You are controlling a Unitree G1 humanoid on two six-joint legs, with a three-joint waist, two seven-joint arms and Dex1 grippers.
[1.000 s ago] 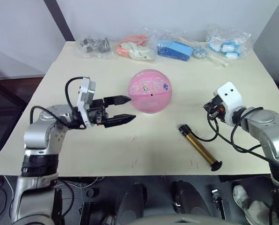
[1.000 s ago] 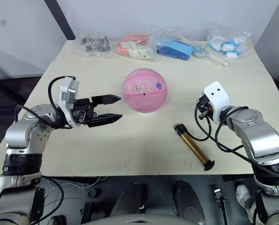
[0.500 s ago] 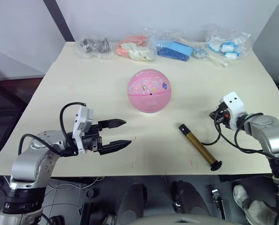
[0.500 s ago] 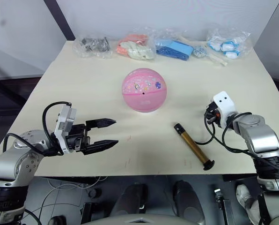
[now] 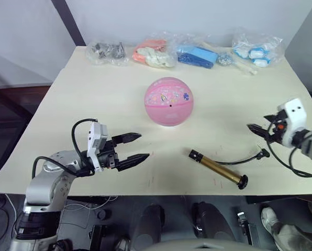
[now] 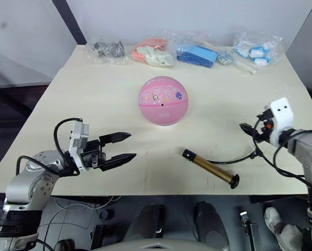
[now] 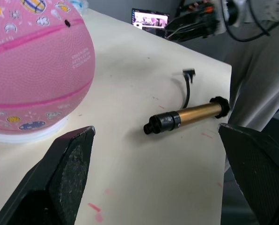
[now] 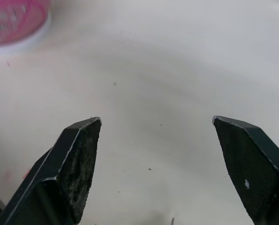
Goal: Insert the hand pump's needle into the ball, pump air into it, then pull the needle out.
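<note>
Hand pump (image 5: 217,168) before ball (image 5: 168,101)

The ball (image 5: 168,101) is pink rubber with little cartoon prints and a tiny black valve dot facing the front. It sits on a pale ring in the middle of the table. The hand pump (image 5: 216,168) is lying flat near the front edge, well apart from the ball. It's a gold tube with black caps, knob end pointing right. Its thin black hose (image 5: 243,159) curves off to the right, ending in a small black fitting (image 5: 260,153) for the needle, which is too tiny to make out.
</note>
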